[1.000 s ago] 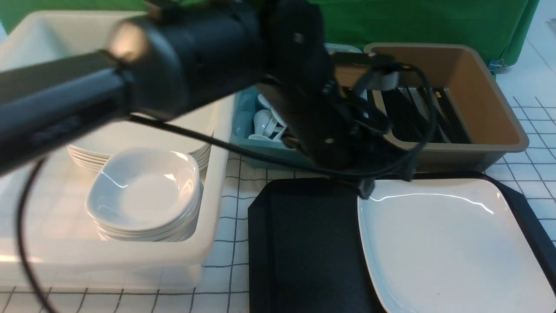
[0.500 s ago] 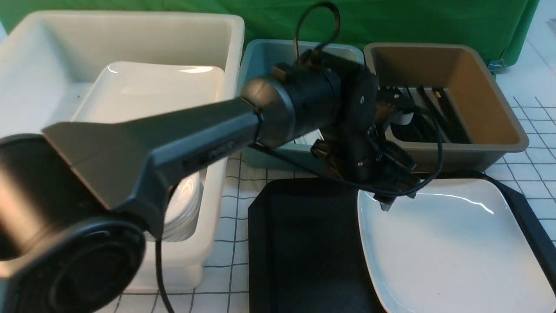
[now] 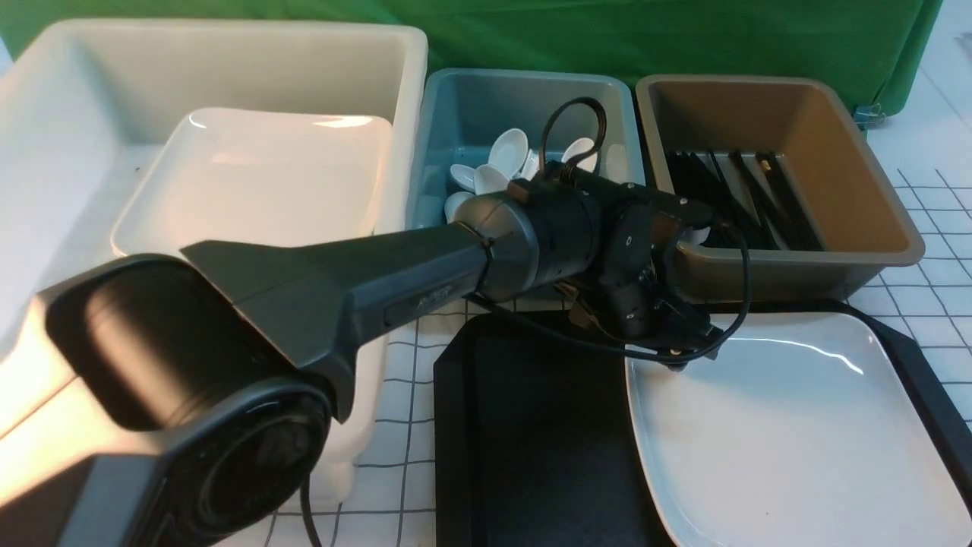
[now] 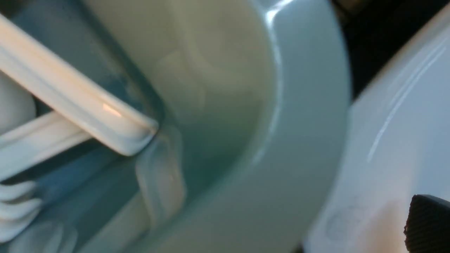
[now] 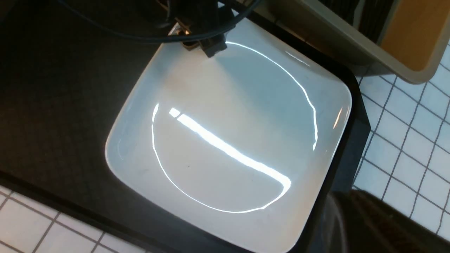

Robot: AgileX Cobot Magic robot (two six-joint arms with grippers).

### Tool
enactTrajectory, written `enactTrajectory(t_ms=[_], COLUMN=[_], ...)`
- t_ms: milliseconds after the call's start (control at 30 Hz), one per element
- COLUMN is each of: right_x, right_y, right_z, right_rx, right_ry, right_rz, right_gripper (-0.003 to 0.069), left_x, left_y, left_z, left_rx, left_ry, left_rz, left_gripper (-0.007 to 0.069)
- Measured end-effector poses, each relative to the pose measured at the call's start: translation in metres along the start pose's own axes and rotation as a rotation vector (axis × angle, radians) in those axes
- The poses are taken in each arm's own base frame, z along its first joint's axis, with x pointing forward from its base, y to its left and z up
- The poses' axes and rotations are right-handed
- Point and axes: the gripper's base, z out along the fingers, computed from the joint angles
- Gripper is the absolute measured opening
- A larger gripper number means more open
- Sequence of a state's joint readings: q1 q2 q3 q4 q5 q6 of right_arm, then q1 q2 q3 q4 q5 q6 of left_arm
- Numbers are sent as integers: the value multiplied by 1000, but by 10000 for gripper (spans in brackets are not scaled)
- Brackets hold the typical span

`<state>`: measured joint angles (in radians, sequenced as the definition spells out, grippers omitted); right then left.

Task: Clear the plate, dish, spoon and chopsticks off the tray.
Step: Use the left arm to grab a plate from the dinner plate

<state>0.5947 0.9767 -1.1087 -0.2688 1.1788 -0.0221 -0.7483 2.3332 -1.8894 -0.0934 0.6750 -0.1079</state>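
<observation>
The white plate lies on the right half of the black tray. My left gripper hangs over the plate's far left corner, just in front of the teal tub. It is open: one pad sits over the plate at the frame's edge, with nothing in it. White spoons lie in the teal tub and black chopsticks in the brown tub. The dish is hidden. My right gripper, a dark blur, hovers shut above the plate's near right corner.
A big white tub at the left holds a stack of large plates. My left arm crosses its front part, close to the camera. The tray's left half is bare. White gridded tabletop surrounds the tray.
The left arm's elbow has dropped low towards the camera, uncovering the teal tub and its spoons. Its gripper has come well down to the plate's far left corner.
</observation>
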Motion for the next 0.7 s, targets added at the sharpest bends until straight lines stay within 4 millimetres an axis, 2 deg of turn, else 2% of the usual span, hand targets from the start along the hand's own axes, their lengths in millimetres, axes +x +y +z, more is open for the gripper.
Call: enactTrajectory(t_ms=[133,233,367,400,567,700], right_x=[0,-2,-4,-5,-6,-6], right_y=[0,-1,-2,-2,-2,-2], right_z=[0,-3,-5,-6,-6,-6], right_rx=[-1,-1,0,0,1,1], right_ry=[-2,-14,-30,-35,-41,-45], right_rz=[-2,-2,-3,-6,-22,-22], right_gripper=[-2,-2,-2,-2,-2,-2], left_x=[1,1,-2,-2,-1,-5], left_y=[0,0,2,2,1,-2], left_z=[3,3,1,0,-10,-28], left_rx=[2,6,18,23,27,23], left_ry=[-1,-1,-5,-2,41,50], left_rz=[-3,-9,-54,-72,-82,-51], left_gripper=[521,440,198,174,168,146])
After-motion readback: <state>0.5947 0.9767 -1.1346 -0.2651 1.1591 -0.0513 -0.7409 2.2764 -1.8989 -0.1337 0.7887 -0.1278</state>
